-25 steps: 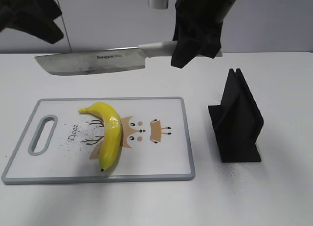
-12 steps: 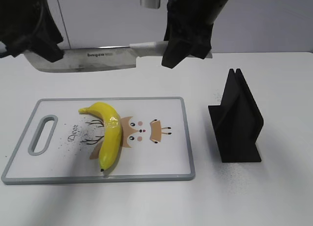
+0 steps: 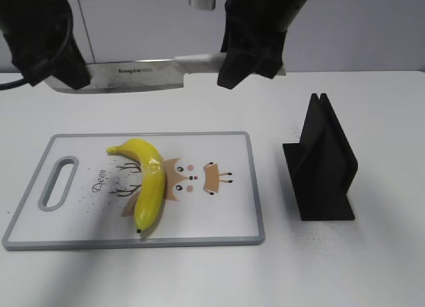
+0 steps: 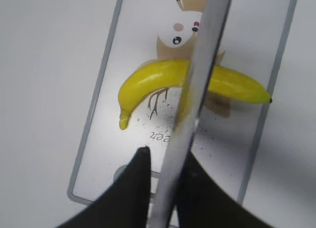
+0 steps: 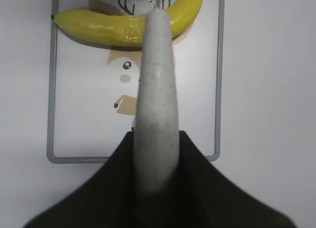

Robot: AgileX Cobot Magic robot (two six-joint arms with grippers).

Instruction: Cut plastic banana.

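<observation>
The plastic banana [image 3: 147,184] lies on the white cutting board [image 3: 226,214], left of its middle, with its dark tip toward the front edge. It also shows in the left wrist view [image 4: 148,82] and the right wrist view [image 5: 98,25]. My right gripper [image 3: 249,61] is shut on the white handle of a knife [image 3: 133,76] and holds it level above the board's far edge. My left gripper [image 3: 63,71] is at the blade's tip end. Its fingers [image 4: 165,154] straddle the blade, with a narrow gap on one side. The handle fills the right jaws [image 5: 155,139].
A black knife stand [image 3: 322,164] stands on the white table to the right of the board. The board has a grey rim and a handle slot [image 3: 58,182] at its left end. A grey wall runs behind the table.
My left gripper has come in from the upper left and down over the blade's tip end. The knife has shifted a little left. The banana has not moved.
</observation>
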